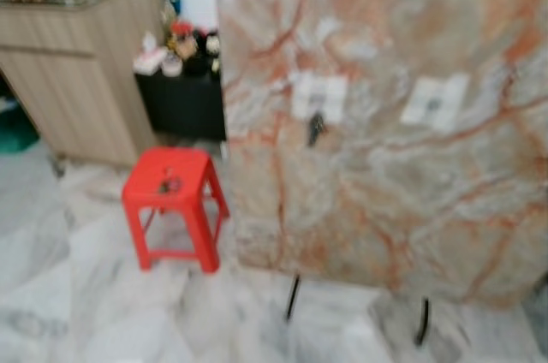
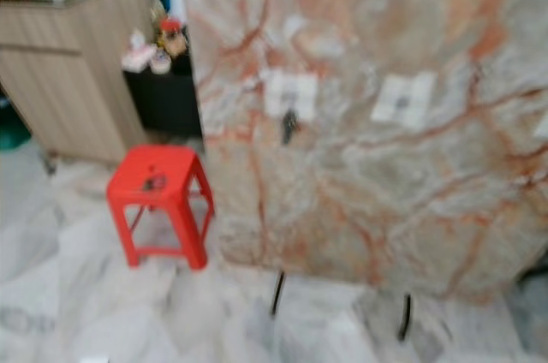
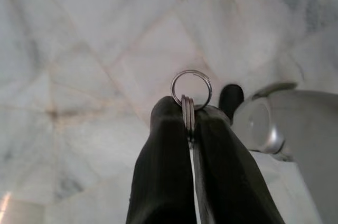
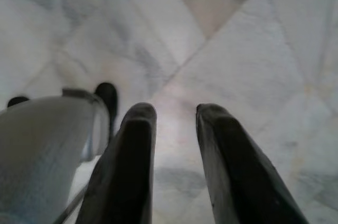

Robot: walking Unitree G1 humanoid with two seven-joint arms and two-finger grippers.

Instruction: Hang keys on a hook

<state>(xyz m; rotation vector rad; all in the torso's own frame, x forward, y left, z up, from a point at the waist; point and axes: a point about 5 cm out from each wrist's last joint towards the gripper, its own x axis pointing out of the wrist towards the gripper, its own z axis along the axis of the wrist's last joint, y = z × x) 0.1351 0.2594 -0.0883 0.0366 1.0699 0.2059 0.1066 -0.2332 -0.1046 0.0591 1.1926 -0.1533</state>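
I take this for a lived-in home: pale marble floor tiles (image 1: 86,294), a wooden cabinet (image 1: 77,72) with clutter on top, a low black stand (image 1: 180,106) crowded with trinkets, a red plastic stool (image 1: 171,200), and a marble-patterned tabletop (image 1: 385,123) tipped upright.

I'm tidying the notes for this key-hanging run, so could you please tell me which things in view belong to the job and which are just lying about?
For the job:
- key ring, pinched in the left gripper
- left white hook plate, something dark already hanging there
- right white hook plate
- marble board

Lying about:
- red stool
- wooden cabinet
- black shelf of ornaments
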